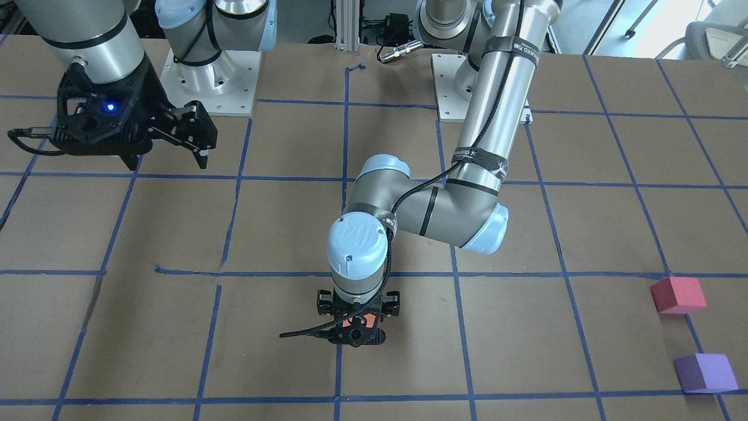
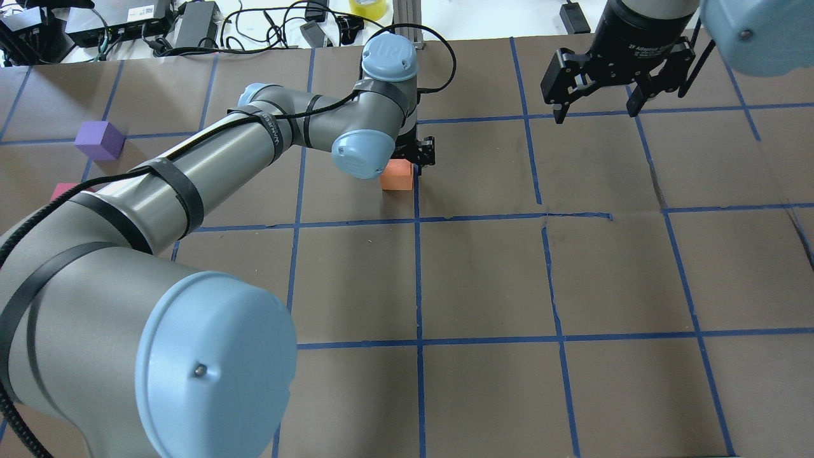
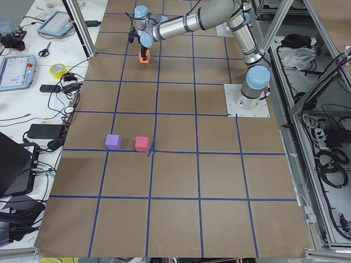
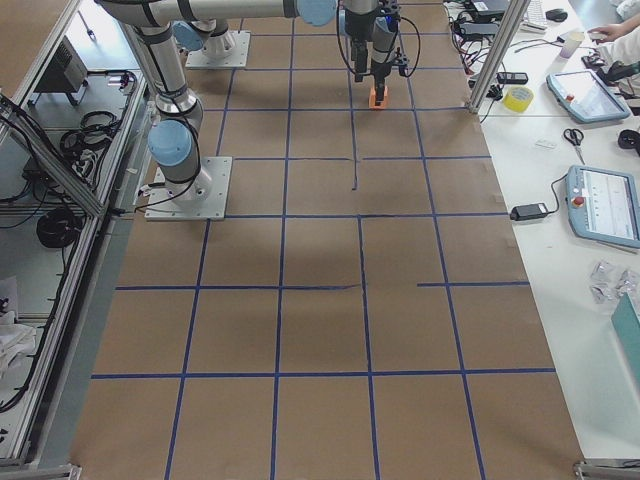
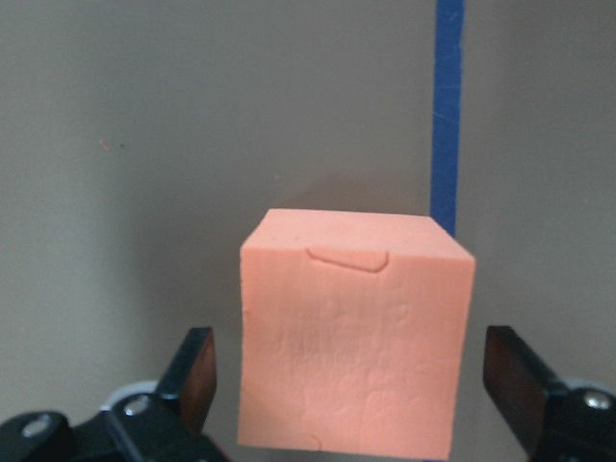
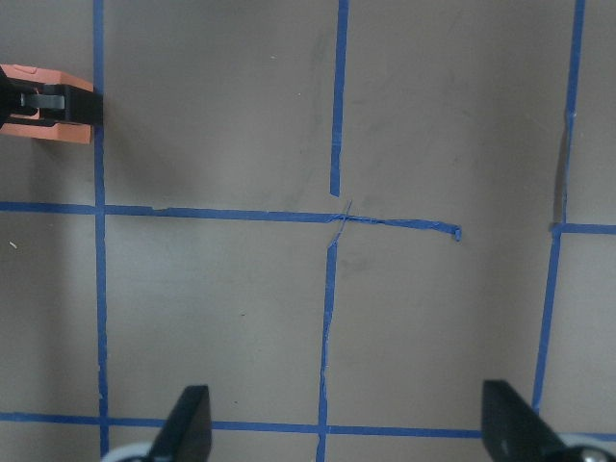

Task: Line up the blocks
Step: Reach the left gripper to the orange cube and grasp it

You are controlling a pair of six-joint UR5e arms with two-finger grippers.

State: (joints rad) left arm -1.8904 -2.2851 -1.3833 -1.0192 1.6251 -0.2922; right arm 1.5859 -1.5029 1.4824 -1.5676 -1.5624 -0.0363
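The orange block (image 5: 356,337) sits on the brown table next to a blue tape line. My left gripper (image 5: 353,371) is open around it, with a gap between each finger and the block; it also shows in the overhead view (image 2: 397,175) and the front view (image 1: 356,320). The pinkish-red block (image 1: 678,294) and the purple block (image 1: 705,372) sit side by side, a small gap between them, far off on my left side. My right gripper (image 2: 596,114) is open and empty, raised above the table.
The table (image 2: 483,273) is brown with a grid of blue tape lines. The arm bases (image 1: 210,76) stand at its near edge. Cables and devices (image 2: 159,22) lie beyond the far edge.
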